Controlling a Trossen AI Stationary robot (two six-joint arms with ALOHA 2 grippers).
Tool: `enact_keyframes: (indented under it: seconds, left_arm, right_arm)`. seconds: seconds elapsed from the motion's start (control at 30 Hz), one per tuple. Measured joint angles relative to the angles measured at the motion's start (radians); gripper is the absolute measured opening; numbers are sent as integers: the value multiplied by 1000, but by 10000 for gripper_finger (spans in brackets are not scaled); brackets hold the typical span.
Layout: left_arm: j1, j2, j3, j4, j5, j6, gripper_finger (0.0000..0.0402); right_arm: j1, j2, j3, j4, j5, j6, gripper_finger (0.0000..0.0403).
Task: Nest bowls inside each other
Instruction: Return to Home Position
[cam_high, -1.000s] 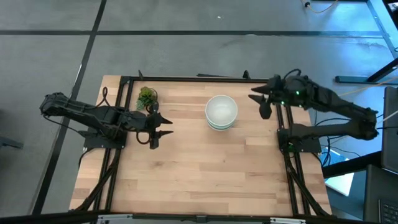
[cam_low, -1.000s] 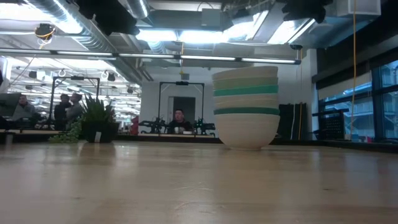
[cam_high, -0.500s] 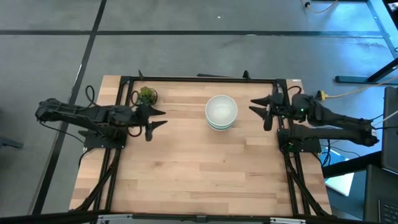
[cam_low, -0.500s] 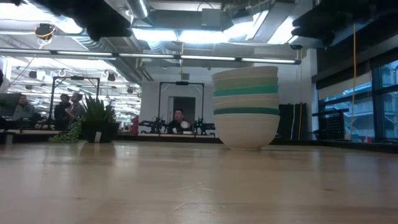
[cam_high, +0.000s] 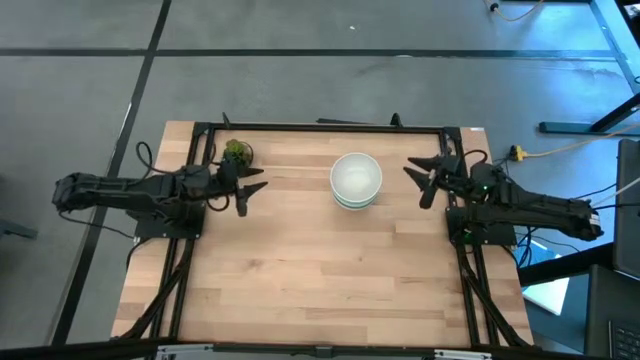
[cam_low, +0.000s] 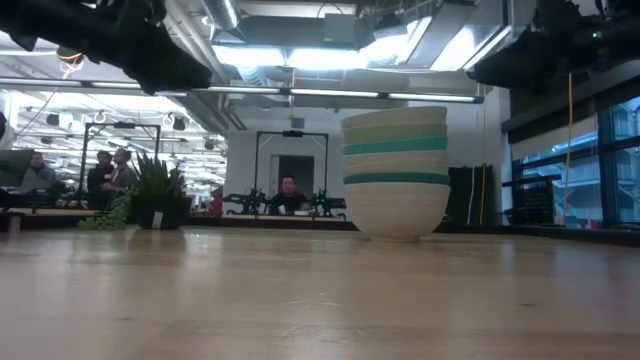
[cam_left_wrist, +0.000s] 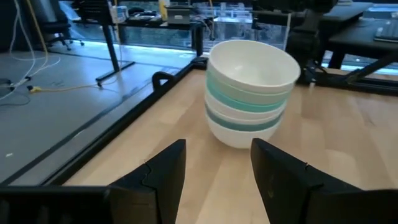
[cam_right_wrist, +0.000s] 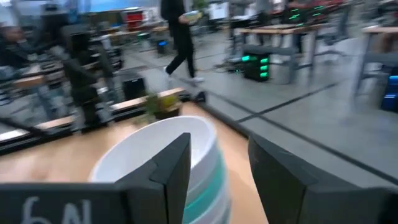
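Note:
The bowls stand nested in one stack (cam_high: 356, 180) on the table's far middle, a white bowl on top; the stack rests on its bottom bowl's base. The low view (cam_low: 396, 170) shows white, pale mint, teal and dark green rims. My left gripper (cam_high: 246, 188) is open and empty, left of the stack. My right gripper (cam_high: 424, 181) is open and empty, right of it. The stack also shows in the left wrist view (cam_left_wrist: 249, 90) and the right wrist view (cam_right_wrist: 168, 165), ahead of each gripper's spread fingers.
A small potted plant (cam_high: 236, 153) stands at the table's far left, close to my left gripper. A dark metal frame (cam_high: 320, 127) runs along the table's far and side edges. The near half of the table (cam_high: 320, 280) is bare wood. People show in the room beyond.
My left gripper has moved toward the table's far edge, staying open. My right gripper has come down and toward the near edge at the table's right side, turning level, still open. The bowl stack has kept still.

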Motion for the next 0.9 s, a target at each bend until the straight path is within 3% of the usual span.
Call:
enact_keyframes:
  seconds: [0.13, 0.47, 0.9]
  left_arm:
    - [82, 0, 0, -2, 30, 5, 176]
    - [229, 0, 0, -8, 50, 54, 176]
    - [312, 3, -1, -38, 50, 56, 176]
  right_arm:
    - [-18, 2, -1, -1, 93, -1, 162]
    - [-108, 2, -1, -11, 97, -23, 162]
    - [-186, 2, -1, -102, 99, -24, 162]
